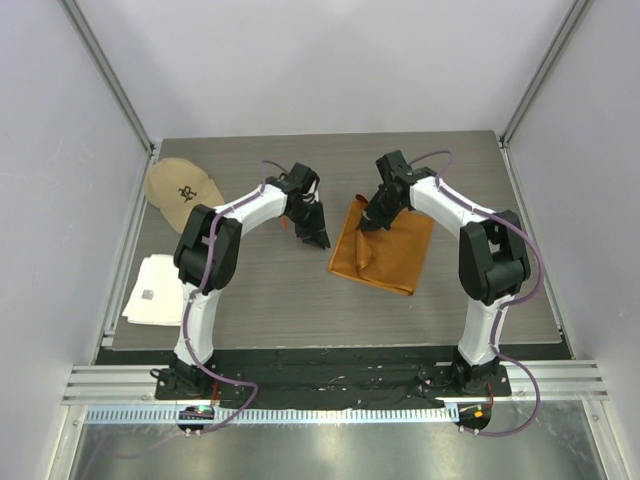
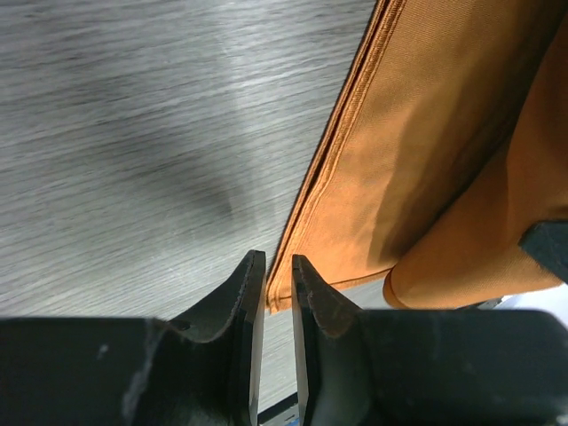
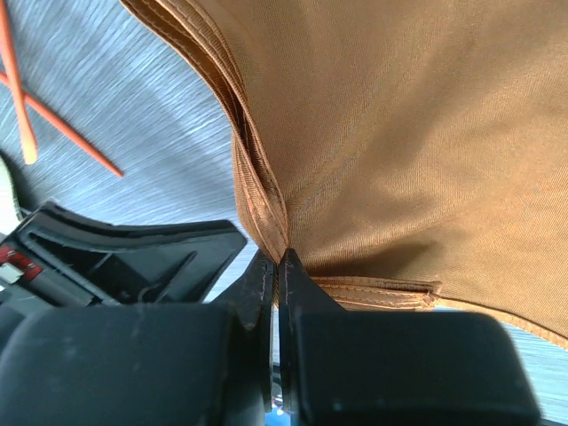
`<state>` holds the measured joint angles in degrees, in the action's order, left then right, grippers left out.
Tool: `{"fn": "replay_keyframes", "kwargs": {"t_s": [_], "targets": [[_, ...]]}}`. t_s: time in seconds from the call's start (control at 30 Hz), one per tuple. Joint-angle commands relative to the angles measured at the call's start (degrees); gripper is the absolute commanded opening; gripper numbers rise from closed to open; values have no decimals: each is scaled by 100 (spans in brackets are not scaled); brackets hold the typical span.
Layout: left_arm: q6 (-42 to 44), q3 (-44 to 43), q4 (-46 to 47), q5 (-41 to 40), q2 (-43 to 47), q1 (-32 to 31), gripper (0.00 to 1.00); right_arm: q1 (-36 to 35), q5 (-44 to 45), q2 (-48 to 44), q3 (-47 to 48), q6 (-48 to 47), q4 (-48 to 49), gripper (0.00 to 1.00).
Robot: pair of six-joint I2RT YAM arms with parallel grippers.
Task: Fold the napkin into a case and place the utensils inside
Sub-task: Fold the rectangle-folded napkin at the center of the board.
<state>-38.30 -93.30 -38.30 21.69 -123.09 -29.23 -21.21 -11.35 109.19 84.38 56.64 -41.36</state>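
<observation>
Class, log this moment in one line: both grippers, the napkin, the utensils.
left gripper: jaws slightly apart, empty, beside napkin edge | right gripper: shut on napkin hem | utensils: crossed on table, outside napkin

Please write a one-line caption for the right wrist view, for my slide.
Right gripper, jaws shut on the hem of the folded napkin; two utensils lie crossed on the table.

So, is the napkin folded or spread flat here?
Folded, at least once: the napkin shows stacked hemmed edges in both wrist views, and the right gripper pinches one layered edge. Not a narrow sleeve yet.
</observation>
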Motion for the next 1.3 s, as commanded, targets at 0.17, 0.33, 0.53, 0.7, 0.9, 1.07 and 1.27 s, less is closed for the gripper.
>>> {"fn": "replay_keyframes", "kwargs": {"t_s": [0.17, 0.33, 0.53, 0.7, 0.9, 1.07, 1.27], "targets": [[77, 154, 209, 72, 101, 5, 22, -137, -200, 138, 17, 365, 287, 1], [86, 206, 201, 72, 92, 5, 21, -138, -288, 287, 35, 321, 348, 1], [78, 242, 201, 72, 118, 5, 21, -138, -402, 542, 113, 251, 497, 1], [86, 268, 183, 54, 153, 5, 21, -138, -464, 814, 254, 172, 498, 1], [95, 233, 165, 37, 162, 5, 21, -138, -517, 920, 316, 40, 533, 1], [86, 233, 174, 37, 136, 5, 21, -173, -543, 973, 404, -83, 454, 1], [77, 224, 183, 54, 127, 5, 21, -217, -841, 1122, 491, -153, 568, 14]]}}
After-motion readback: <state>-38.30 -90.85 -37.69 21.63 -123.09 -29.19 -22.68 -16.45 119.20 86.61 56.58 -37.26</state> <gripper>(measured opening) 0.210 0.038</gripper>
